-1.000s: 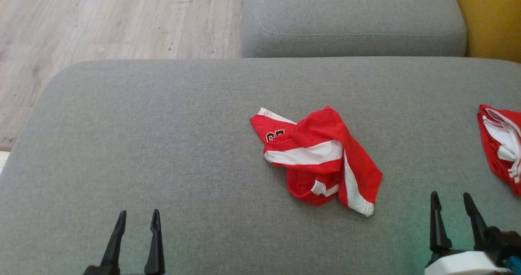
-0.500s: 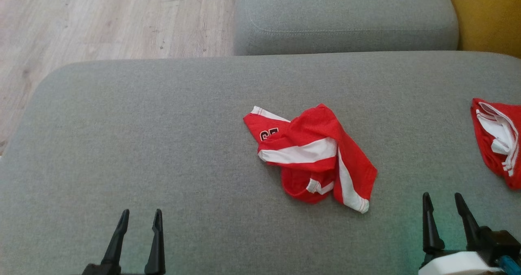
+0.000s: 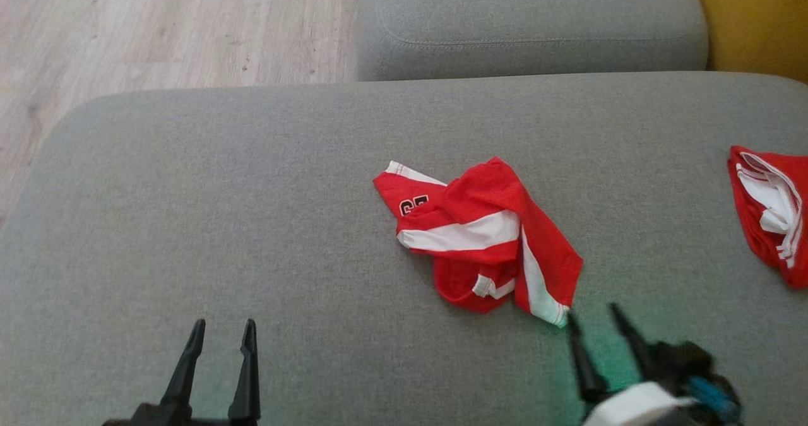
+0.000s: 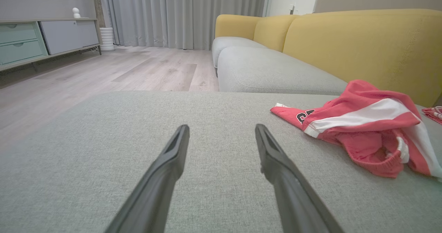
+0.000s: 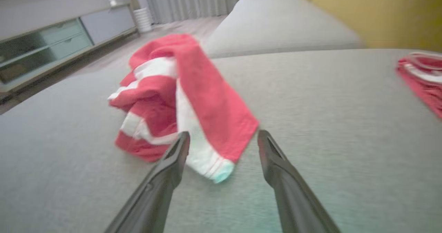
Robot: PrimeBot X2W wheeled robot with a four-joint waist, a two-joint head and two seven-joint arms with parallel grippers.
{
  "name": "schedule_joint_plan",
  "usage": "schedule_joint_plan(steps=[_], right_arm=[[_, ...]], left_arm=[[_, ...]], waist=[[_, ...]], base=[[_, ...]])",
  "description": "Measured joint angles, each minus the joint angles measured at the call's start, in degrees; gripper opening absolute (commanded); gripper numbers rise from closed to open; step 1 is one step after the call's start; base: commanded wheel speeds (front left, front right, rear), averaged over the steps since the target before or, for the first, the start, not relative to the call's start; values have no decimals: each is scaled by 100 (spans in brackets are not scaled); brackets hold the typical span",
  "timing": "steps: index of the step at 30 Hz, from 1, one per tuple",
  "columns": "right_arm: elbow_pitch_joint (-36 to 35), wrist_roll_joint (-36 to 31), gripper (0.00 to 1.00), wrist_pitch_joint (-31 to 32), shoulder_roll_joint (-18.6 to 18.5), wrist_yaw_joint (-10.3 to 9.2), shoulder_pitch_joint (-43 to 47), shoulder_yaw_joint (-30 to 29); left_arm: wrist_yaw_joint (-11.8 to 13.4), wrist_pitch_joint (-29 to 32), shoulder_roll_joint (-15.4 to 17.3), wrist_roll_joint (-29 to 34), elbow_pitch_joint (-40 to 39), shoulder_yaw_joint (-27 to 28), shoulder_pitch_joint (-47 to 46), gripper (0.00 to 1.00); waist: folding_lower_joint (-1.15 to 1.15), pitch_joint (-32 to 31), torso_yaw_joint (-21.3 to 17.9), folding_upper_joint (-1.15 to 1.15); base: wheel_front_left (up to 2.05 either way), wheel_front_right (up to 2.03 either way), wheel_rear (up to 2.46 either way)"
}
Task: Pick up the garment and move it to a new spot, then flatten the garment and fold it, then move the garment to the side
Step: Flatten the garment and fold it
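Observation:
A crumpled red garment (image 3: 486, 236) with white stripes and black lettering lies in the middle of the grey cushion (image 3: 252, 211); it also appears in the left wrist view (image 4: 362, 129) and the right wrist view (image 5: 186, 95). My right gripper (image 3: 593, 319) is open, blurred, with its fingertips just at the garment's near right corner (image 5: 221, 172). At the lower left my left gripper (image 3: 224, 325) stands open over bare cushion, well to the left of the garment (image 4: 221, 129).
A second red and white garment (image 3: 770, 211) lies at the cushion's right edge. Behind is another grey seat (image 3: 530, 28) and a yellow sofa back (image 4: 362, 43). Wooden floor (image 3: 158, 28) lies beyond the cushion's far left edge, with a cabinet (image 4: 41, 39) farther off.
My right gripper has swung left toward the garment's near corner. The left gripper has kept its place. The head camera has shifted slightly.

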Motion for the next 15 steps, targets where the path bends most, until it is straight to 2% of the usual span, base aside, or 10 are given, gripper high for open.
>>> schedule_joint_plan(steps=[5,10,15], right_arm=[[29,123,100,1112,1,0,-274,492],[32,131,100,1905,-3,0,-411,354],[90,129,100,2259,-8,0,-454,154]], left_arm=[[-2,0,-5,0,-1,1,-57,100],[-3,0,-11,-4,0,-12,-99,100],[5,0,-14,-41,1,-46,-205,100]], waist=[[0,37,4,0],[0,122,54,0],[0,229,128,0]], base=[[0,0,0],[0,0,0],[0,0,0]])
